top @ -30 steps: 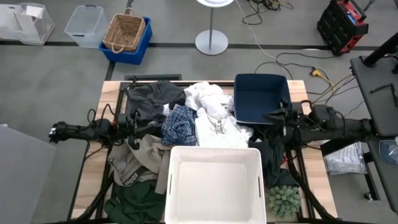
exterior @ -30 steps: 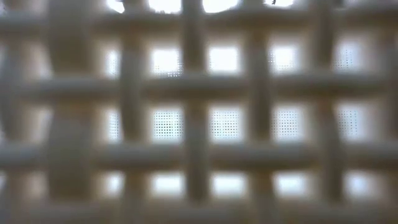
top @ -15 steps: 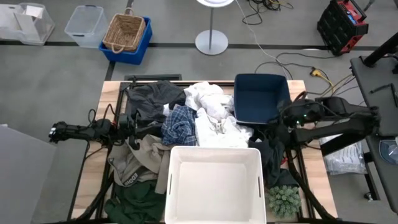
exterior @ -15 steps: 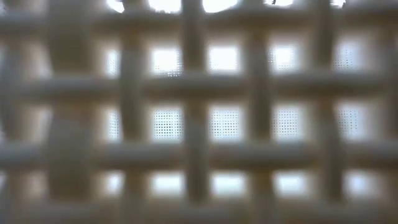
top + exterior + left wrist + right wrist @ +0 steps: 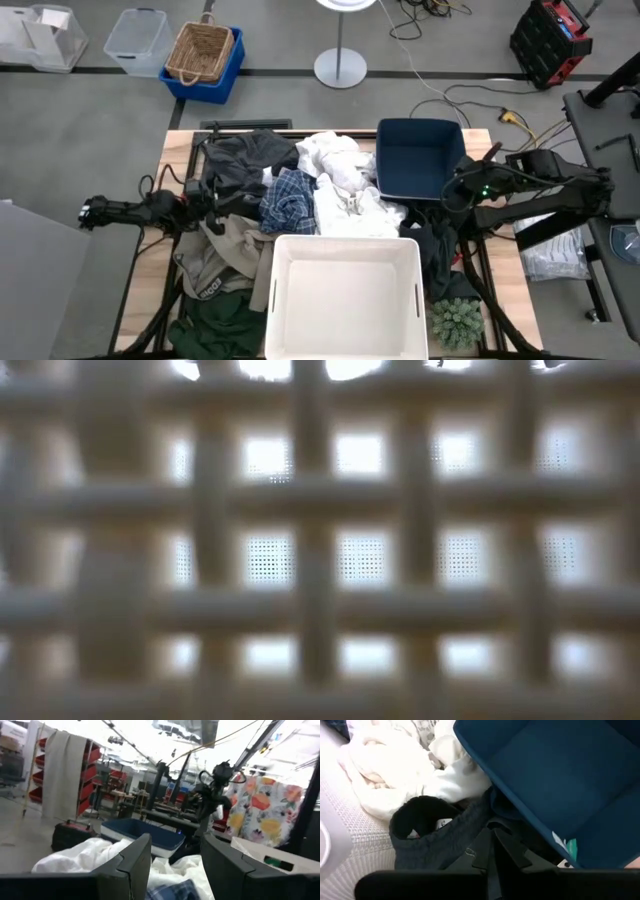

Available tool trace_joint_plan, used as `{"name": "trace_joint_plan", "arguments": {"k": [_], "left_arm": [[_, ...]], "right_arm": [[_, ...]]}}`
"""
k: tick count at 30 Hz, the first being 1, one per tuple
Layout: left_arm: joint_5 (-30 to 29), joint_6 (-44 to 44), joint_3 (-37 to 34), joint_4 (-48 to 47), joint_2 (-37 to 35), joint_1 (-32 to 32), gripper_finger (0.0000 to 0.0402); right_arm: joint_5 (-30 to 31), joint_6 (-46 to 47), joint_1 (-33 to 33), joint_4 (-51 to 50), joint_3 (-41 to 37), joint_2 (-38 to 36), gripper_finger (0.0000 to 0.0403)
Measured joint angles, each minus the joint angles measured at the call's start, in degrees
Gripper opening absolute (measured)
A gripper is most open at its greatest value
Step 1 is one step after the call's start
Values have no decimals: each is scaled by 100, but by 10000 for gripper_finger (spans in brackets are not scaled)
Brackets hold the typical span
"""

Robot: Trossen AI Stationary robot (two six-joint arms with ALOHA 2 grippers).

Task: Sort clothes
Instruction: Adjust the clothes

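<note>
Sitting on the table [image 5: 505, 300], the white bin [image 5: 345, 295] anchors the scene; the navy bin [image 5: 420, 158] lies behind it to the right. The clothes [image 5: 300, 190] are heaped just behind and left of the white bin. The right end effector [image 5: 452, 192] has come down onto the dark grey garment [image 5: 445, 840], fingers together on its fabric. The left end effector [image 5: 212, 208] hovers parted over the heap.

Clothes [image 5: 300, 185] crowd the table between white bin [image 5: 343, 295] and open navy bin [image 5: 420, 160].
</note>
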Motion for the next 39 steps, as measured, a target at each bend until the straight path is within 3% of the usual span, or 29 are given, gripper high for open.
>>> {"name": "trace_joint_plan", "arguments": {"k": [6, 9, 12, 16, 21, 27, 39], "left_arm": [[285, -792, 280, -245, 200, -8, 153], [768, -1207, 570, -370, 808, -82, 153], [805, -1291, 914, -512, 1641, -168, 153], [1112, -1332, 1715, -1553, 2547, -212, 153], [1096, -1332, 2638, -2753, 3343, -223, 153], [1074, -1308, 3070, -2743, 3945, -342, 153], [1023, -1481, 3060, -1996, 4708, -382, 153]], "right_arm": [[6, -152, 2, 39, -2, 2, 13], [15, -329, 2, 143, -2, 2, 13], [130, -473, 2, 335, -4, 0, 13], [505, -783, -1, 775, -4, 23, 13], [622, -1486, 2, 1300, -11, 54, 13], [614, -2017, 2, 1554, -7, 53, 13], [601, -2027, 1, 1598, -2, 58, 13]]}}
